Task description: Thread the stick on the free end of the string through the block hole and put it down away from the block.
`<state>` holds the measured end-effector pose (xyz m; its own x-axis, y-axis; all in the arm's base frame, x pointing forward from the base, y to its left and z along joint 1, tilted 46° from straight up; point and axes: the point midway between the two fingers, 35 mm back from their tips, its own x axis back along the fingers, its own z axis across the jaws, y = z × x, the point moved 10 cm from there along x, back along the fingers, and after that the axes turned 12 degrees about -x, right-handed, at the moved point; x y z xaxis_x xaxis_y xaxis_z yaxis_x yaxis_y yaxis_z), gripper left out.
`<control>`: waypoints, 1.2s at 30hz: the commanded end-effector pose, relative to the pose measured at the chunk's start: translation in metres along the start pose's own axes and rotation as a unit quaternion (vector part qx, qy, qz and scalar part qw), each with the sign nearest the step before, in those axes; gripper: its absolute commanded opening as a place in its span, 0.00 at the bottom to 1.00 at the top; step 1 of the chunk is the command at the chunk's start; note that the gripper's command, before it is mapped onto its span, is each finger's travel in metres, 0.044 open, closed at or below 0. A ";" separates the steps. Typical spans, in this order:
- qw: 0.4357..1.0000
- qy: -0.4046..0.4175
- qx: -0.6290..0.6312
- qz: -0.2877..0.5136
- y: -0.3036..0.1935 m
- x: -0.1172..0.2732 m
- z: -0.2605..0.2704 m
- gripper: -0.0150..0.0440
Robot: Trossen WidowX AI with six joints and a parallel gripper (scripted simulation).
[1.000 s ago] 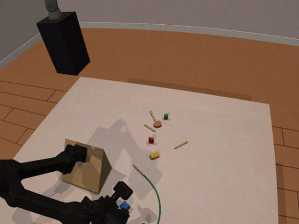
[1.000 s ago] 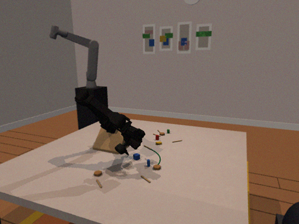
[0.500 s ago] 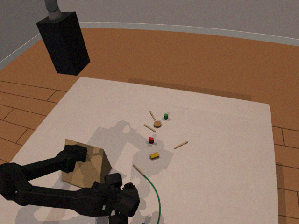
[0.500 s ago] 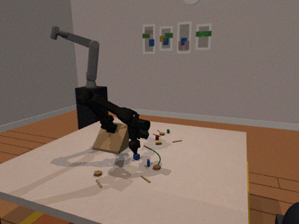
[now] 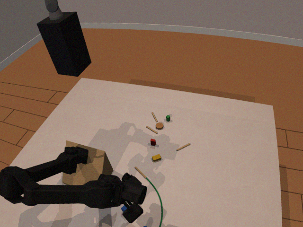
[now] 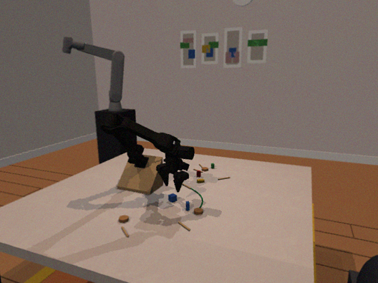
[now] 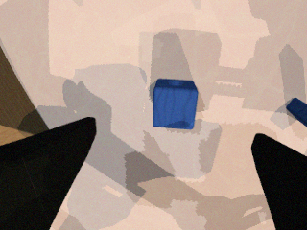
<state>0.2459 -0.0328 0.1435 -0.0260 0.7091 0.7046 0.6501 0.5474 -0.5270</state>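
My gripper (image 6: 173, 187) (image 7: 175, 133) is wide open and empty above the blue block (image 5: 124, 208) (image 6: 172, 197) (image 7: 175, 106). The block stands on the table (image 5: 220, 170) (image 6: 251, 200), between and beyond the fingertips in the wrist view. Its hole cannot be made out clearly now. The wooden stick (image 5: 140, 172) (image 6: 186, 185) lies on the table, fixed to the green string (image 5: 160, 195) (image 6: 200, 195). The string curves to the round wooden button (image 6: 198, 211). Stick and string are outside the wrist view. My fingers are only partly hidden in the top view.
My arm's base sits on a wooden wedge (image 5: 93, 168) (image 6: 135, 179). A small blue piece (image 6: 187, 205) (image 7: 299, 112) lies near the block. Red (image 5: 153, 142), yellow (image 5: 156, 157) and green (image 5: 168, 118) pieces, another button (image 5: 159, 126) and loose sticks lie farther off.
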 end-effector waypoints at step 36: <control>1.000 -0.001 0.010 0.003 0.001 0.000 0.001 0.34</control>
<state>0.2460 -0.0320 0.1423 -0.0245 0.7130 0.7007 0.6351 0.5524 -0.5399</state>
